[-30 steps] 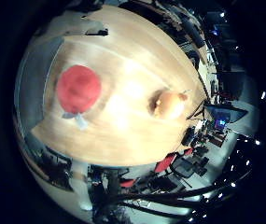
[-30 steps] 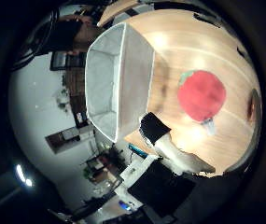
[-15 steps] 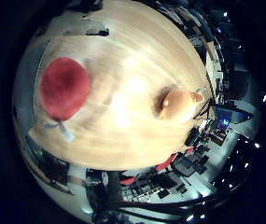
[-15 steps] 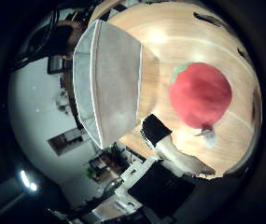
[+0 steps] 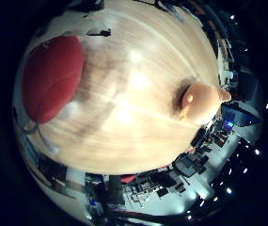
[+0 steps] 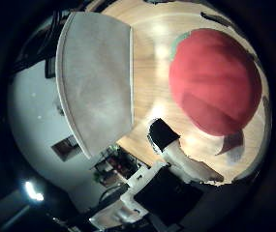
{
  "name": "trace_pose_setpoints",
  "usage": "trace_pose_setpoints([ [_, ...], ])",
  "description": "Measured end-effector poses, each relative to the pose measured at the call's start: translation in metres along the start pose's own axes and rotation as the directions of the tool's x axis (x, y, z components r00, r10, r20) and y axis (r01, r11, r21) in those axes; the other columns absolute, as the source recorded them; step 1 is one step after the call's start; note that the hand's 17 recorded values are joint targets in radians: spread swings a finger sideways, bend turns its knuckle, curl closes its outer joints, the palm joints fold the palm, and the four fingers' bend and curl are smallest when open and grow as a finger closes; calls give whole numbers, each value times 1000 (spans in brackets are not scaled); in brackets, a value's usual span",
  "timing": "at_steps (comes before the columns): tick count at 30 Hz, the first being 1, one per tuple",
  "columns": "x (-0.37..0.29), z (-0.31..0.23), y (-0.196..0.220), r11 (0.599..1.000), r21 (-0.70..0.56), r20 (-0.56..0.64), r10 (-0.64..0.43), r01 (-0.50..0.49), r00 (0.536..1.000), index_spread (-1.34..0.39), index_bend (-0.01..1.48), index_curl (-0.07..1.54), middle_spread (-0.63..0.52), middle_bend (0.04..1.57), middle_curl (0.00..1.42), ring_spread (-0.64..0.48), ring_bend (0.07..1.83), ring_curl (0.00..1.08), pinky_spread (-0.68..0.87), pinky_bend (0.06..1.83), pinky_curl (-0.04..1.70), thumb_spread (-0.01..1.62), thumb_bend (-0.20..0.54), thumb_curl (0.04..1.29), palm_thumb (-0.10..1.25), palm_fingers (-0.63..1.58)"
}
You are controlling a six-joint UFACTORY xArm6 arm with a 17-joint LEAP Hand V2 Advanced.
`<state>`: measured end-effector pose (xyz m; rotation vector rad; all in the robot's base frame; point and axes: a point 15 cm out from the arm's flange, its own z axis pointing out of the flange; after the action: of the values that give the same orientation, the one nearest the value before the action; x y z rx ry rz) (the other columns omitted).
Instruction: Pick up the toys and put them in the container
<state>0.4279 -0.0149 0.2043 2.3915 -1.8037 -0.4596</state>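
Nothing is in the container yet. Closest under the hand (image 6: pixel 176 159), whose fingers I cannot tell as open or curled, the round red plush toy (image 6: pixel 215 79) lies on the pale wooden table (image 5: pixel 138 117). Further off sits a small orange plush toy (image 5: pixel 201 101), then the grey fabric container (image 6: pixel 96 77) (seemingly empty).

Pale wooden table (image 5: pixel 138 108), white wall (image 6: pixel 36 116), small ceiling lights (image 5: pixel 246 155)
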Motion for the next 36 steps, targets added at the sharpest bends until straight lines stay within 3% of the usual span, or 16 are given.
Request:
trace_pose_setpoints([
  [8, 4, 27, -4, 998, -57, 23, 8, -6, 1000, -434, 140, 272, -188, 276, 364, -162, 754, 202, 277, 965, 49, 958, -26, 303, 450, 268],
  [10, 7, 33, -4, 998, -67, 30, 16, -14, 999, -432, 123, 258, -184, 279, 365, -187, 796, 213, 185, 1031, 57, 962, -20, 305, 470, 309],
  [15, 19, 36, -11, 999, -38, 28, 32, -31, 999, -435, 53, 186, -239, 292, 373, -314, 996, 273, -193, 1410, 159, 975, -15, 314, 526, 578],
  [19, 20, 37, -13, 999, -32, 32, 36, -35, 999, -451, 89, 145, -347, 458, 444, -378, 1162, 355, -358, 1522, 241, 999, -4, 327, 617, 794],
  [28, 25, 34, -14, 999, -18, 43, 52, -51, 998, -511, 265, 219, -424, 769, 608, -315, 1255, 452, -347, 1454, 313, 1063, -4, 337, 762, 1228],
  [36, 35, 28, -16, 998, 8, 39, 60, -60, 997, -531, 437, 348, -388, 902, 665, -268, 1299, 486, -341, 1397, 349, 1063, 8, 354, 916, 1243],
])
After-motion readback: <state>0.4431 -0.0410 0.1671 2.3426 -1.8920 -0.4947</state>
